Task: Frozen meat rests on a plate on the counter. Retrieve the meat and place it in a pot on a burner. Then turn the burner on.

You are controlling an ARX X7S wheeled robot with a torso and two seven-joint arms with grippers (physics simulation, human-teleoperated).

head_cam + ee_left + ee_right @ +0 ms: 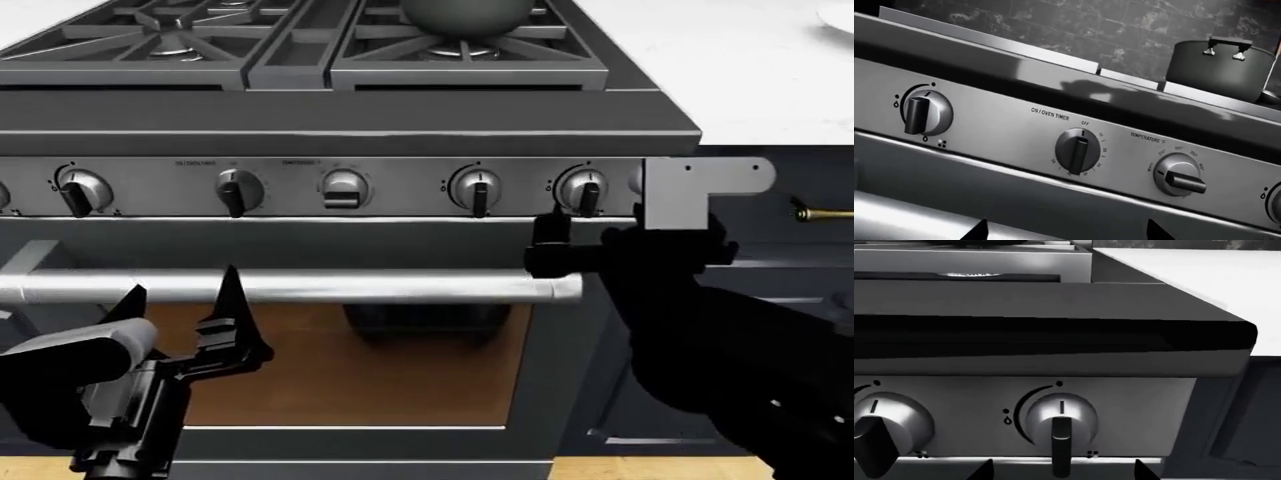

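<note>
My stove (400,135) fills the view, pot (461,12) on its far right burner (454,45), contents unseen. My right gripper (554,245), grip state unclear, nears the rightmost knob (583,190); burner not yet lit, I judge. Left gripper (187,325) open, idle.

home kitchen, gas stove (400,130) w/ knobs (477,187), marble counter (747,70)

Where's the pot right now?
In the head view the pot sits on the stove's back-right burner grate, cut off at the top edge, left of the white counter.
</note>
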